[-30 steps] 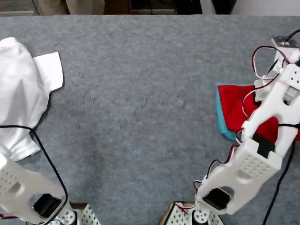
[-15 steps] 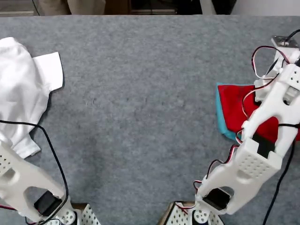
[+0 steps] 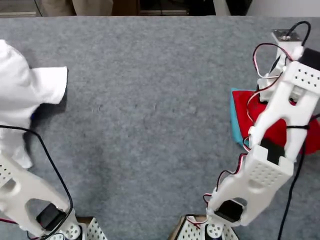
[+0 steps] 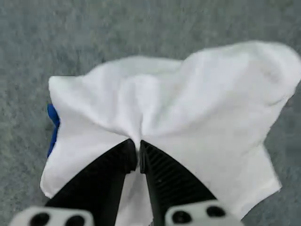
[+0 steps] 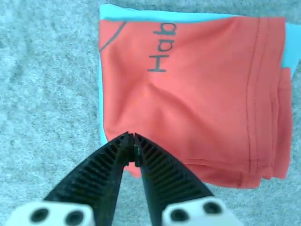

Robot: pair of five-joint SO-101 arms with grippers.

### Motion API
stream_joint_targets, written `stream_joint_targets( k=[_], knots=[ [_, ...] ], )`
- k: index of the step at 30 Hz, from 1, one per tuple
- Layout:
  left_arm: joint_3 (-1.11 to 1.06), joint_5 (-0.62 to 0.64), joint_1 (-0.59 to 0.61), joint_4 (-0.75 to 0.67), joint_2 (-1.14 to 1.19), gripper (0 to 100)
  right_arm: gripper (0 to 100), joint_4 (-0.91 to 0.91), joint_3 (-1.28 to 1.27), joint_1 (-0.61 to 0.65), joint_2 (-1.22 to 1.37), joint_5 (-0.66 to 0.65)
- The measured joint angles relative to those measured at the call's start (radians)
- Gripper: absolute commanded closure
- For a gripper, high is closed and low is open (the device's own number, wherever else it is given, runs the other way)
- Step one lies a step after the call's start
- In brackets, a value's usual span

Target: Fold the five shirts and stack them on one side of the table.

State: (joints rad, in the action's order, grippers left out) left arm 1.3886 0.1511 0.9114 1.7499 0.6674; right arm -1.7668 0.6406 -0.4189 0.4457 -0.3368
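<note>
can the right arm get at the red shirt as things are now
Probably yes. The right tool sits at the near edge of the red shirt, which lies flat on a teal shirt with nothing on top of it. Its jaws are shut, so they would likely have to open first.

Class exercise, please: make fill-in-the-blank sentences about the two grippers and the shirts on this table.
The left gripper is ___ on the white shirt.
The teal shirt lies ___ the folded red shirt.
The right gripper hangs over the ___ shirt's edge.
The table has a ___ surface.
Missing words: shut; under; red; grey.
</note>
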Motion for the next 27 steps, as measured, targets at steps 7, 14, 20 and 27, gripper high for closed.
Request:
stream_joint_targets(
  k=[7, 14, 20, 27],
  knots=[
    [0.227, 0.012, -0.029, 0.002, -0.029, 98, 99.3, 0.000, 0.000, 0.012, 0.000, 0.000],
    [0.241, 0.012, -0.218, 0.002, -0.252, 98, 99.3, 0.000, 0.000, 0.012, 0.000, 0.000],
    [0.250, 0.012, -0.485, 0.002, -0.400, 98, 99.3, 0.000, 0.000, 0.012, 0.000, 0.000],
    [0.253, 0.012, -0.867, 0.002, -0.459, 98, 99.3, 0.000, 0.000, 0.012, 0.000, 0.000]
  ],
)
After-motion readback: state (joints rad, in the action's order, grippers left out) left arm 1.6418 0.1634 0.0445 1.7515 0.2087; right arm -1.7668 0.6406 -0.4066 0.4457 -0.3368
